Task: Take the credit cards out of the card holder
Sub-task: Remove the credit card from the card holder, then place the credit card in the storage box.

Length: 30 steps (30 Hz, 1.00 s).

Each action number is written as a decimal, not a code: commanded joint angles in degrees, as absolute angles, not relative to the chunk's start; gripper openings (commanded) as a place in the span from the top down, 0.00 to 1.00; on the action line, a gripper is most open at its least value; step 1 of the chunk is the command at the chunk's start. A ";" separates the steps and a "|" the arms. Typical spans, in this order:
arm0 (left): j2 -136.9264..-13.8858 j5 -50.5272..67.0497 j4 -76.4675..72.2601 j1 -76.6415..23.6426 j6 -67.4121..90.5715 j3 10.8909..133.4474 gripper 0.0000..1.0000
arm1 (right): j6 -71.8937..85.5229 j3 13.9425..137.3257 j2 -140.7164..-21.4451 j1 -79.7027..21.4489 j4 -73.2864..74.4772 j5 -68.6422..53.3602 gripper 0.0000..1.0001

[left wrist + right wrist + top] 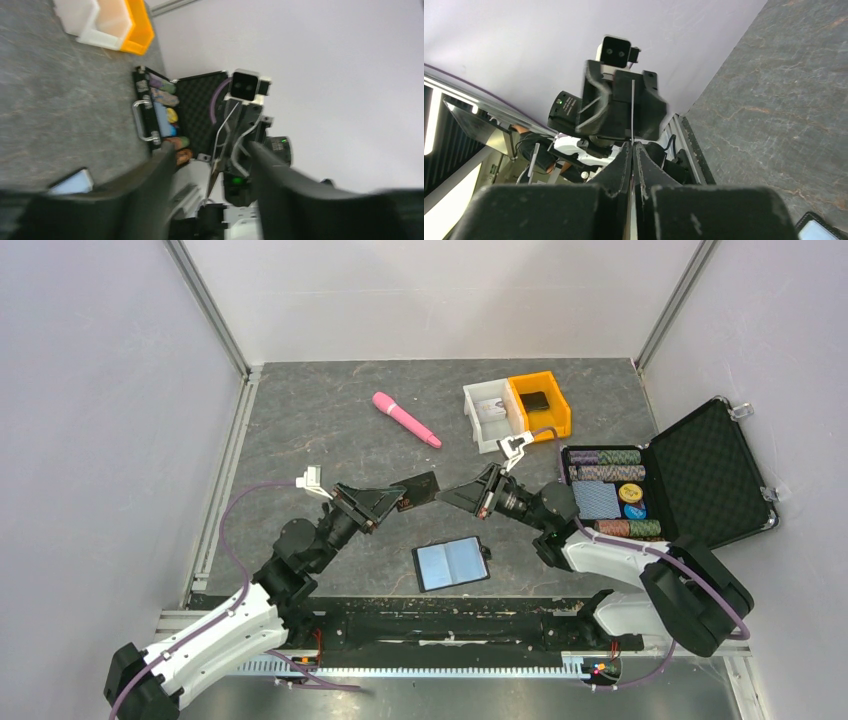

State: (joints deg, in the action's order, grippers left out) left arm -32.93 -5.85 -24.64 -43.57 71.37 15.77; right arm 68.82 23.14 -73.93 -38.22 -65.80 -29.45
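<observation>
Pinching a dark credit card [422, 487] in my pressed-together right gripper [448, 495]; the left gripper [391, 505] is spread either side of its far end. The open card holder [452, 563] lies nearer, closest to the right arm, long axis left-right.

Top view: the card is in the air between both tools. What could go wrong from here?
1. The credit card hangs above the table, held only by the shut right tool. The left tool stands open at its other end. If the right lets go before the left closes, the card will probably drop.
2. The tools face each other nose to nose and are close together. Pushing them nearer could bend the card or knock fingertips.
</observation>
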 commanded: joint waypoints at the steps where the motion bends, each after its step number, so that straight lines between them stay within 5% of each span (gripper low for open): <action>1: -31.61 -7.34 -19.86 -43.59 69.91 16.30 0.22 | 66.43 26.07 -72.94 -35.88 -65.25 -29.84 1.00; 4: -30.64 -8.16 -12.55 -43.59 67.34 18.72 0.00 | 63.25 27.74 -71.84 -32.57 -59.07 -31.75 1.00; 12: -30.45 -11.34 10.23 -43.59 50.06 30.27 0.00 | 41.57 41.08 -71.42 -19.92 -27.16 -35.16 1.00; 22: -39.23 -18.72 33.42 -43.59 20.54 46.91 0.00 | 16.43 68.31 -87.35 -1.28 7.09 -32.55 1.00; 30: -41.34 -21.41 34.71 -43.59 13.45 46.70 0.00 | 12.17 77.52 -97.22 5.55 12.33 -27.28 1.00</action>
State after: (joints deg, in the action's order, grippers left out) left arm -42.28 -18.26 33.12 -43.57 20.95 46.81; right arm 17.17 73.32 -94.74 4.14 7.31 -30.65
